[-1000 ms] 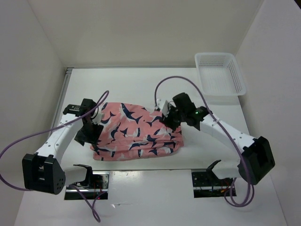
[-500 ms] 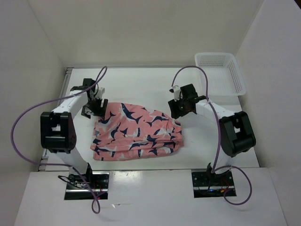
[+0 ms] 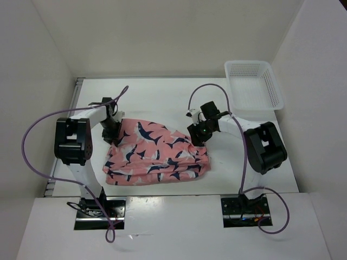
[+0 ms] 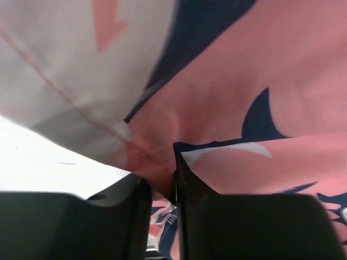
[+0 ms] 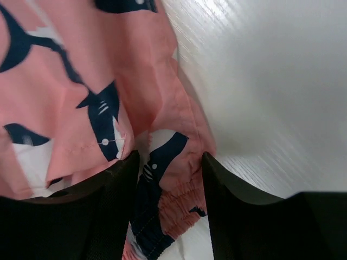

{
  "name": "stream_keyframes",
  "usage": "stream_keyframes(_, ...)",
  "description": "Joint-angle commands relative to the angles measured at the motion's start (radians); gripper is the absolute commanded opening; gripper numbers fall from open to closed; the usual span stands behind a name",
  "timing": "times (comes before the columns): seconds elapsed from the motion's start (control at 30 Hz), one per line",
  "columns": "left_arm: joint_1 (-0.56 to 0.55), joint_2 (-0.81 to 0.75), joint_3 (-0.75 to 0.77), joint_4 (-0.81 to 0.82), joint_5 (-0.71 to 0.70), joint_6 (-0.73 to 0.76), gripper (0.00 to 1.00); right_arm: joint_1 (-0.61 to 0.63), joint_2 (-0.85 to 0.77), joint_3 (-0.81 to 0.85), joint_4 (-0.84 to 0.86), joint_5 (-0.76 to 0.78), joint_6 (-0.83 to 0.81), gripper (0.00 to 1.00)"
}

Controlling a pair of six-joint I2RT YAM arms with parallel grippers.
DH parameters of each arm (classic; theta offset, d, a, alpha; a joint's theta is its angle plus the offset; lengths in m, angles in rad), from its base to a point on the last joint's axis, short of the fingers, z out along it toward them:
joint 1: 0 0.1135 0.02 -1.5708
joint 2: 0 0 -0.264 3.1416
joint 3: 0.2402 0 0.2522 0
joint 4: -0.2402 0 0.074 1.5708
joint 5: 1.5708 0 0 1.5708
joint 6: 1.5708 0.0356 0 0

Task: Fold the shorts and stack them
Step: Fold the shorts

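Note:
The salmon-pink shorts [image 3: 157,154] with navy and white fish lie folded and rumpled on the white table between the arms. My left gripper [image 3: 112,130] is down on their far left corner. In the left wrist view its jaws stand narrow, and my left gripper [image 4: 160,173] pinches a fold of the shorts [image 4: 255,65]. My right gripper [image 3: 196,135] sits at the far right corner. In the right wrist view my right gripper [image 5: 169,160] is open, its jaws straddling the gathered waistband of the shorts [image 5: 173,206] without squeezing it.
A white mesh basket [image 3: 254,106] stands at the far right corner of the table [image 3: 162,97]. White walls close the table in on three sides. Purple cables loop above both arms.
Both grippers have come down from just beyond the shorts onto their far corners. The left jaws have narrowed onto the fabric. The shorts' far edge has shifted slightly.

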Motion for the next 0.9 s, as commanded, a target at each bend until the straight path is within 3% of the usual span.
stream_keyframes(0.0, 0.002, 0.078, 0.014, 0.008, 0.044, 0.002, 0.26, 0.010, 0.070, 0.057, -0.005, 0.000, 0.027, 0.55)
stream_keyframes(0.1, 0.002, 0.108, 0.046, 0.008, 0.044, 0.002, 0.10, 0.010, 0.116, 0.111, 0.026, 0.014, 0.069, 0.31)
stream_keyframes(0.13, 0.002, 0.133, 0.062, 0.008, 0.044, 0.002, 0.08, 0.010, 0.146, 0.129, 0.036, 0.045, 0.084, 0.13)
stream_keyframes(0.2, 0.002, 0.154, 0.131, 0.017, 0.035, 0.002, 0.06, 0.010, 0.176, 0.198, 0.073, 0.086, 0.122, 0.00)
stream_keyframes(0.5, 0.002, 0.344, 0.568, 0.048, -0.002, 0.002, 0.08, -0.067, 0.435, 0.704, 0.100, 0.304, 0.161, 0.00)
stream_keyframes(0.53, 0.002, 0.354, 0.599, 0.039, -0.002, 0.002, 0.12, -0.067, 0.447, 0.738, 0.099, 0.304, 0.139, 0.03)
stream_keyframes(0.57, 0.002, 0.355, 0.652, 0.039, -0.011, 0.002, 0.32, -0.067, 0.456, 0.787, 0.089, 0.295, 0.130, 0.36)
stream_keyframes(0.6, 0.002, 0.365, 0.671, 0.026, -0.011, 0.002, 0.48, -0.067, 0.457, 0.800, 0.089, 0.281, 0.121, 0.53)
stream_keyframes(0.67, 0.002, 0.344, 0.680, 0.026, -0.020, 0.002, 0.71, -0.067, 0.444, 0.809, 0.089, 0.281, 0.110, 0.61)
stream_keyframes(0.73, 0.002, 0.286, 0.653, 0.026, -0.020, 0.002, 0.86, -0.067, 0.402, 0.791, 0.089, 0.290, 0.110, 0.65)
stream_keyframes(0.87, 0.020, 0.152, 0.547, 0.036, -0.018, 0.002, 0.92, -0.067, 0.293, 0.718, 0.069, 0.303, 0.110, 0.66)
